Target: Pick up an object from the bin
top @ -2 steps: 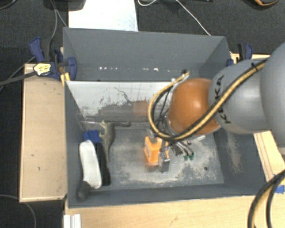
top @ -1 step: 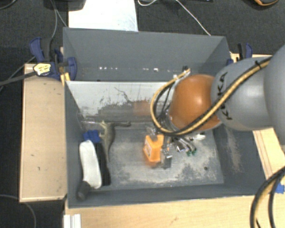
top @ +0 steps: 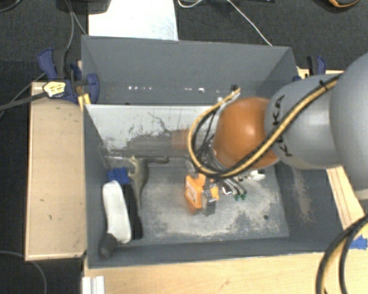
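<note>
The gripper [top: 207, 199] is down near the middle of the bin [top: 172, 72] floor. Whether it is clamped on anything I cannot tell. A white brush [top: 116, 212] lies along the left wall, well apart.

You've got a grey bin [top: 184, 72], floor scuffed whitish. The arm [top: 331, 121] is silver-grey with black lettering, an orange cover [top: 242, 130] and yellow-and-black cables [top: 196, 136]. In the bin: a white object [top: 116, 213] with a blue cap [top: 118, 176], and a black bar [top: 133, 210].
</note>
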